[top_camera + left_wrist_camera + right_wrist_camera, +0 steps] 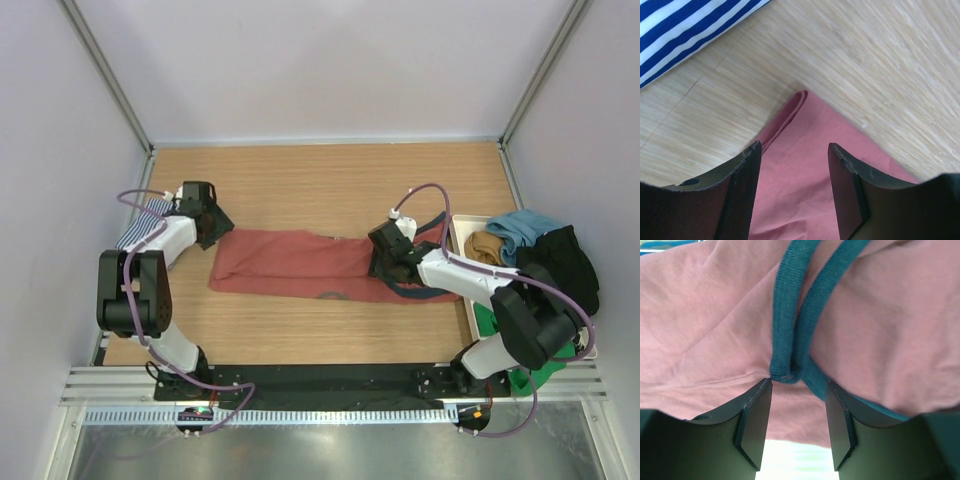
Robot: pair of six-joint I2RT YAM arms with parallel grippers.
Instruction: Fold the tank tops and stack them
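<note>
Roughly lengthwise-folded rust-red tank top [290, 265]

Each arm pairs white shells with bulky black joint housings, as on the left arm [178, 238] and the right arm [465, 280]. Thin purple cables [428, 186] loop along both and run down to a black base plate [320, 380]. The left tool [795, 150] has black wedge-shaped fingers [740, 200] with finely textured inner pads. The right tool [799, 385] shows smooth, dark, bevelled fingers [752, 425].
</note>
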